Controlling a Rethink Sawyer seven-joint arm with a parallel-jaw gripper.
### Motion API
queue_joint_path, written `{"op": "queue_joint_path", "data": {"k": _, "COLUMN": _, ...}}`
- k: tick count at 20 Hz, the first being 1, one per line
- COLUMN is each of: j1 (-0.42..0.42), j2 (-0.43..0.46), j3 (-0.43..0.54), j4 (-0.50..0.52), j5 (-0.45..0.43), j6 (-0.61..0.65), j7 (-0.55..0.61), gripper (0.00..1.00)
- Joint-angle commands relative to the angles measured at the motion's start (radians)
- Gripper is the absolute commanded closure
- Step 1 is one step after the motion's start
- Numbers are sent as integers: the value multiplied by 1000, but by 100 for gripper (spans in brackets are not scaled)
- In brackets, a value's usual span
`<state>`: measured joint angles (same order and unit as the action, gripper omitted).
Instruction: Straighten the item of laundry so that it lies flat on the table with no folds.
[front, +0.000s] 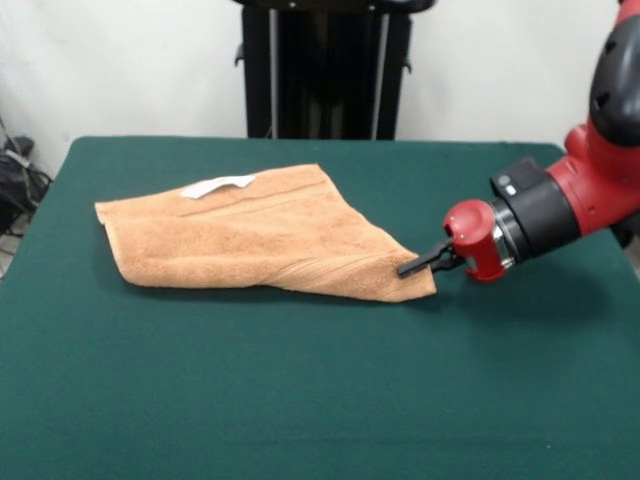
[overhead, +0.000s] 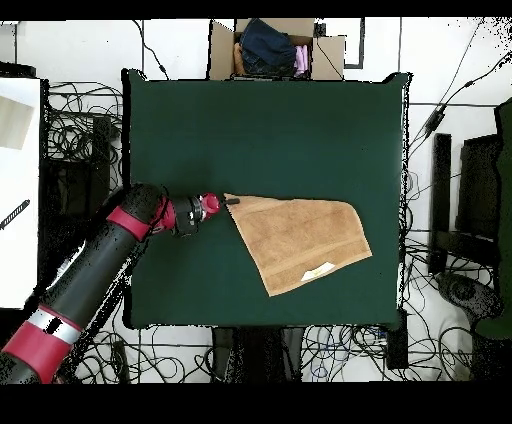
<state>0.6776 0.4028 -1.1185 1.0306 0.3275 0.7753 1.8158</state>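
Towel (front: 255, 238), orange-tan terry, lies on green surface (front: 300, 400), roughly mid-surface. Not flat: cloth is doubled over, with ridges running toward a narrow pointed corner. White label (front: 218, 186) shows on the upper edge. Hand (front: 422, 264) sits low at that pointed corner, black fingers (front: 412, 267) drawn together and pinching the towel's tip. Arm (front: 560, 200) approaches slanting down toward the surface. Overhead view: cardboard box (overhead: 275, 48) of clothes beyond one surface edge, well apart from towel.
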Motion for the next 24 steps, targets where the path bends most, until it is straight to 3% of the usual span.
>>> {"op": "queue_joint_path", "data": {"k": 1, "j1": 0, "j2": 13, "j3": 24, "j4": -149, "j5": 68, "j6": 105, "j7": 331, "gripper": 100}}
{"op": "queue_joint_path", "data": {"k": 24, "j1": 2, "j2": 34, "j3": -20, "j4": -224, "j5": 53, "j6": 225, "j7": 375, "gripper": 100}}
